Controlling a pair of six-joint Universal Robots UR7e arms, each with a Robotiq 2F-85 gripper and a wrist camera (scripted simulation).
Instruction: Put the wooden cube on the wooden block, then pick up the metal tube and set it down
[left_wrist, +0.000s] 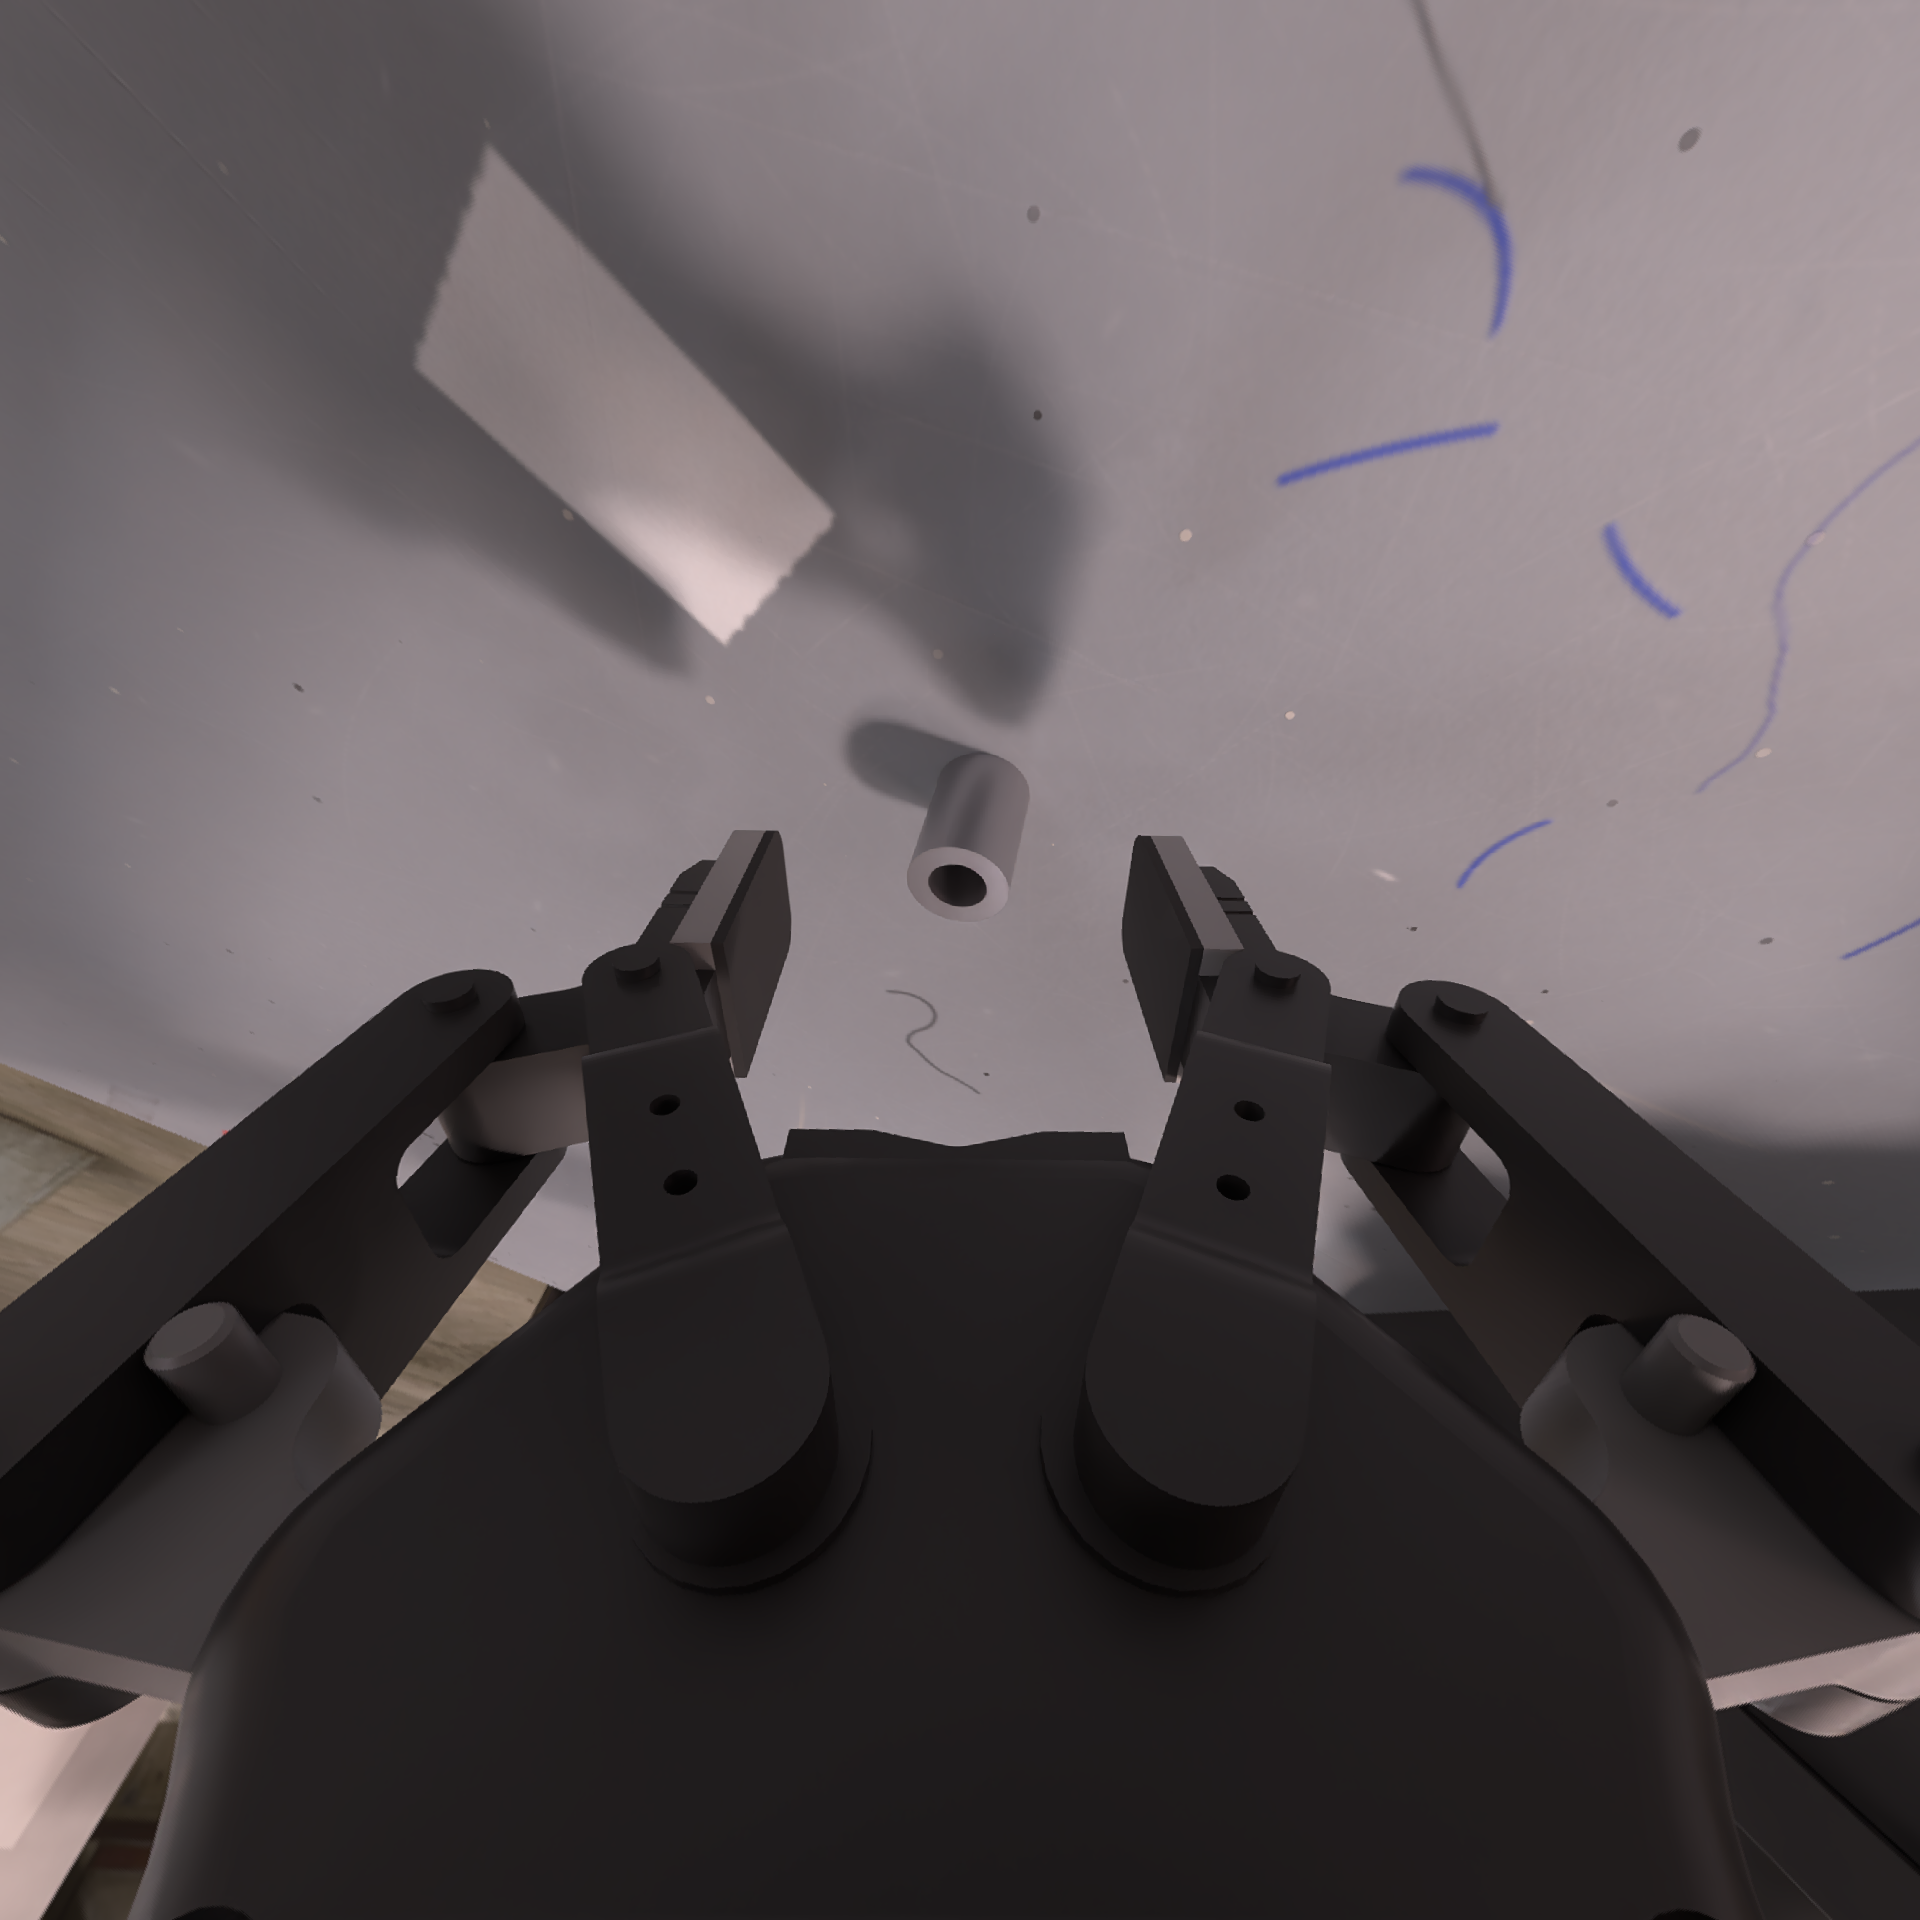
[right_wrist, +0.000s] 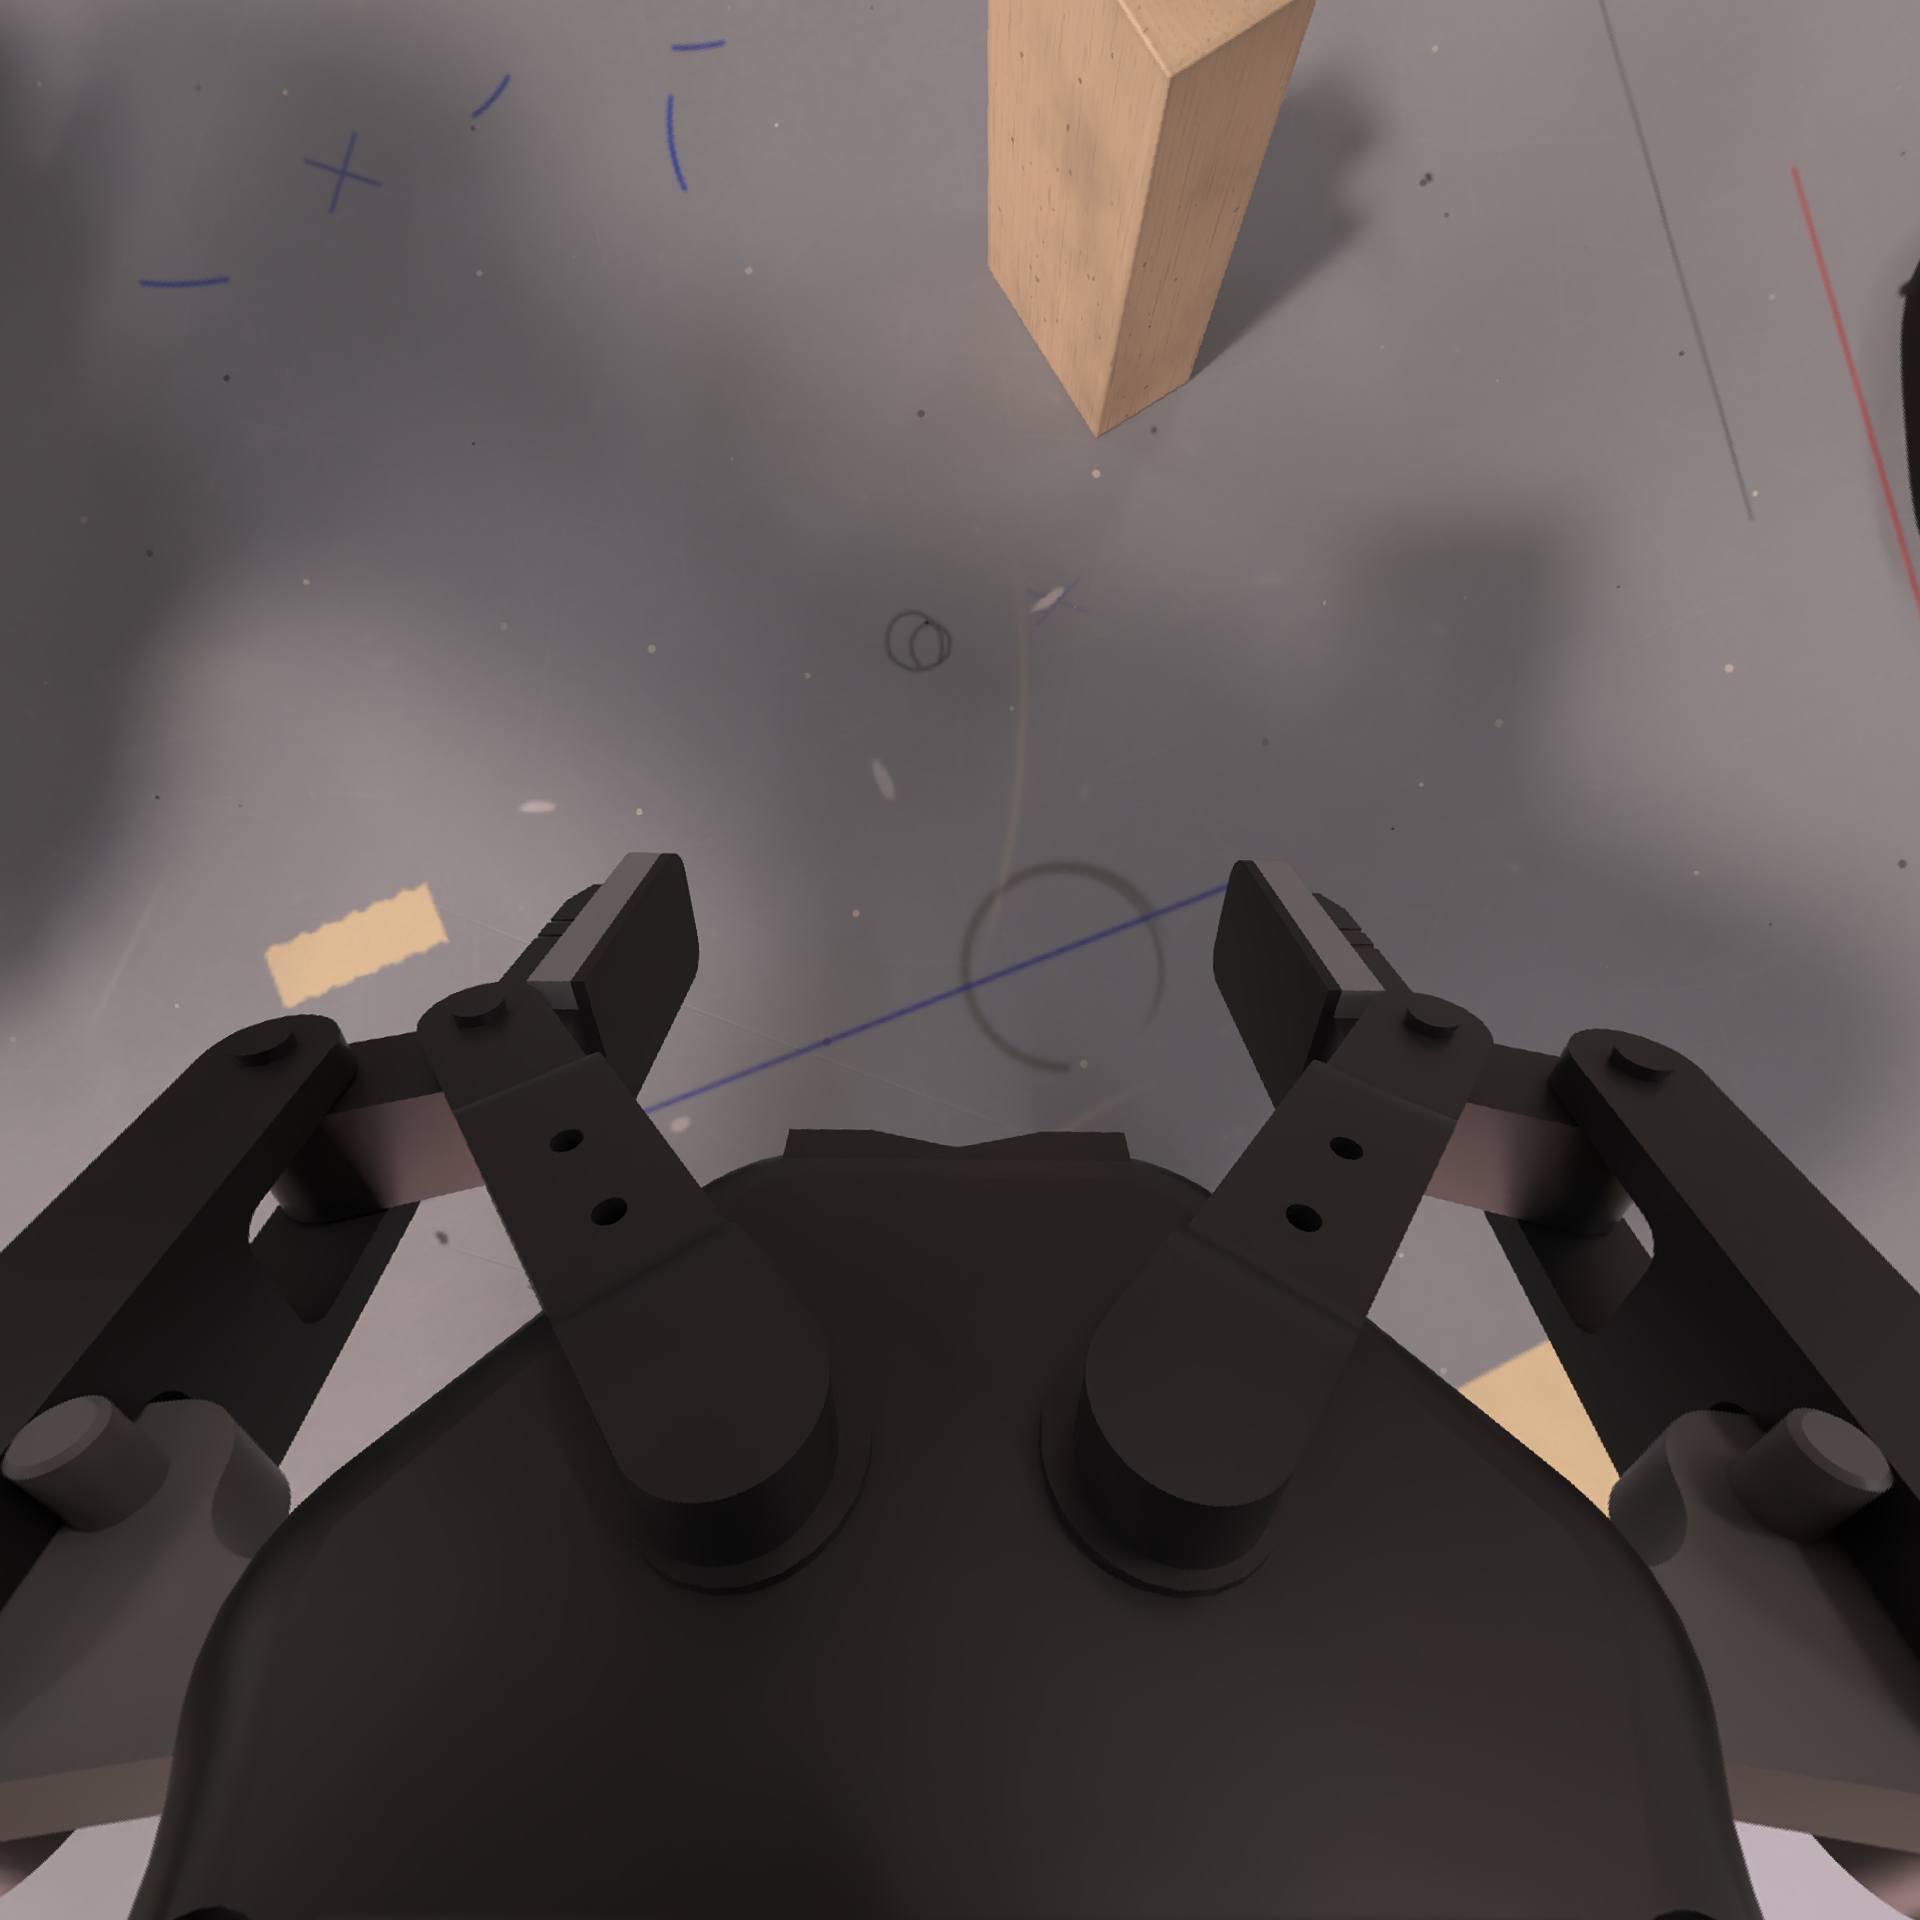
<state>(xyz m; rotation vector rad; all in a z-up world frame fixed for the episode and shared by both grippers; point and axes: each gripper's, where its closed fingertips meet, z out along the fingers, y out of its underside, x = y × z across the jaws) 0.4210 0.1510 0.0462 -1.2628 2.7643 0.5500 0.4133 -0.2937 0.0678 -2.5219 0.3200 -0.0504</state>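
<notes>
Scuffed grey table (left_wrist: 1351, 675) bears pen marks; metal tube (left_wrist: 966, 836) stands ahead of wide left fingers (left_wrist: 748, 914); right fingers (right_wrist: 644, 935) wide

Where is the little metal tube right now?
In the left wrist view, the metal tube stands on the grey table, just ahead of the open left gripper.

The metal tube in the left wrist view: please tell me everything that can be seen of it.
The metal tube is a short, thick-walled cylinder of matte grey metal with a round bore, dark inside. It stands upright on the grey table, its open end facing the camera, and casts a soft shadow to the left. Nothing else touches it. It sits just beyond the open left gripper, roughly centred between the fingers.
</notes>
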